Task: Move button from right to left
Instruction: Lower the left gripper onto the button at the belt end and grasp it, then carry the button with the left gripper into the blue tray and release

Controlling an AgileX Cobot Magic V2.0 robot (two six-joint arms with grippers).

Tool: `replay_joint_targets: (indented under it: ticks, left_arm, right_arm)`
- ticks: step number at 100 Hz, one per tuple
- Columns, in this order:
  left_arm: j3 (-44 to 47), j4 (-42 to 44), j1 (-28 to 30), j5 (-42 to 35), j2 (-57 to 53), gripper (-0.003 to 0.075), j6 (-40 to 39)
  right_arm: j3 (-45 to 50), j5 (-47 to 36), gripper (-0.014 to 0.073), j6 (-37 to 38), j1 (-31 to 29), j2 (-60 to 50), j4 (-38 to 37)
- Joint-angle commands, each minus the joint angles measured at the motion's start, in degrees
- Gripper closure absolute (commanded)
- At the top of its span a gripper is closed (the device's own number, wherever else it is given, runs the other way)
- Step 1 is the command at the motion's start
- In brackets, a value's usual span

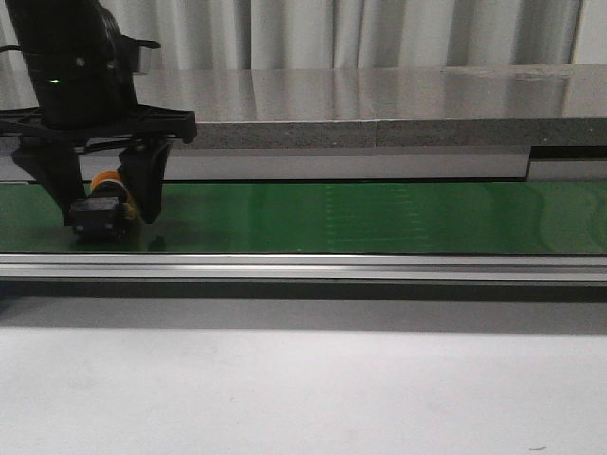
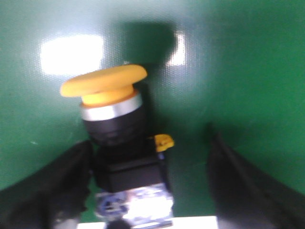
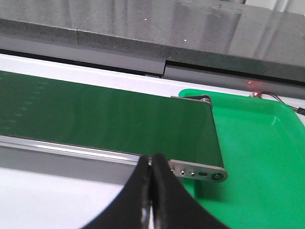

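Well, from the front, the left claw [image 1: 104, 194] stood low over the far left of the green belt [image 1: 379, 218], its fingers spread either side of the button [image 1: 102, 210], which sat on the belt between them. A grey ledge [image 1: 379, 133] ran behind, and the pale worktop [image 1: 303, 389] lay in front.

Over to the left wrist: the button [image 2: 116, 133] lay with its orange-yellow cap pointing away, black body nearer the camera. One finger [image 2: 52, 186] sat right against the body, the other [image 2: 248, 186] stood apart, so the claw was open.

Right wrist now: the right claw [image 3: 152, 195] was pinched closed on nothing, hovering near the belt's end beside a green tray [image 3: 257, 157].
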Motion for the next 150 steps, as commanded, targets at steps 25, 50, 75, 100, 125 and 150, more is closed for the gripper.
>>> replay_joint_targets:
  ticks: [25, 50, 75, 100, 125, 150]
  left_arm:
    - [-1.79, 0.49, -0.25, -0.07, -3.24, 0.0639, -0.70]
    - [-1.79, 1.89, 4.24, 2.01, -8.07, 0.0638, 0.04]
    - [-1.79, 3.37, 14.89, 7.66, -11.65, 0.0638, 14.11]
    - [-1.79, 6.14, 26.30, 8.23, -11.75, 0.0638, 20.89]
    - [-1.79, 10.68, 34.42, 1.92, -11.75, 0.0638, 28.55]
    - [-1.65, 6.26, 40.03, 0.36, -8.79, 0.0638, 30.02]
  right_arm:
    - [-1.43, -4.84, 0.0662, 0.05, 0.01, 0.41, -0.43]
    - [-1.43, -4.84, 0.0662, 0.05, 0.01, 0.41, -0.43]
    - [-1.43, -4.84, 0.0662, 0.05, 0.01, 0.41, -0.43]
    - [-1.43, -4.84, 0.0662, 0.05, 0.01, 0.41, -0.43]
    - [-1.43, -4.84, 0.0662, 0.05, 0.01, 0.41, -0.43]
    - [-1.43, -4.84, 0.0662, 0.05, 0.01, 0.41, -0.43]
